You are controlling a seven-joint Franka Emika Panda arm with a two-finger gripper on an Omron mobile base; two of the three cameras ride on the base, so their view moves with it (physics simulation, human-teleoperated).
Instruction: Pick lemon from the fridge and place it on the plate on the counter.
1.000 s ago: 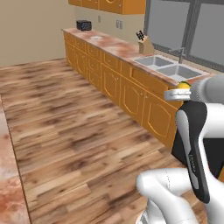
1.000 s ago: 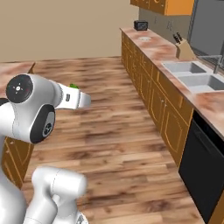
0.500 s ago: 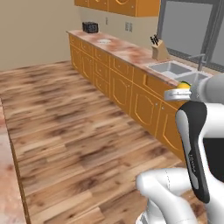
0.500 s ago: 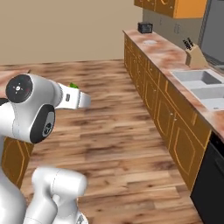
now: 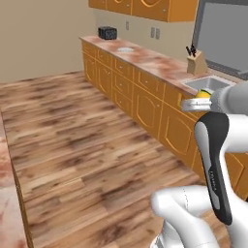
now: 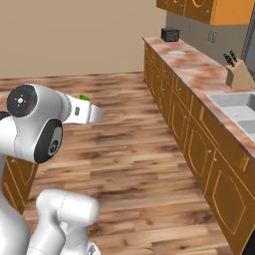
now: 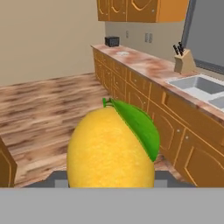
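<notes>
From the left base view: small yellow oval lemon (image 5: 203, 94) held up at the end of the white arm, level with the front edge of the long reddish-brown marbled stone surface (image 5: 145, 59), small round pale plate (image 5: 125, 50) far down it near a dark toaster (image 5: 107, 33), wide bare wood floor (image 5: 82, 131) open to the left. From the right base view: green leaf tip of the fruit (image 6: 83, 97) peeking above the arm, well clear of the orange cabinets (image 6: 187, 124), knife block (image 6: 235, 74) beside the steel sink (image 6: 234, 105). From the hand view: lemon (image 7: 110, 151) with green leaf pinched between the fingers, open floor ahead.
</notes>
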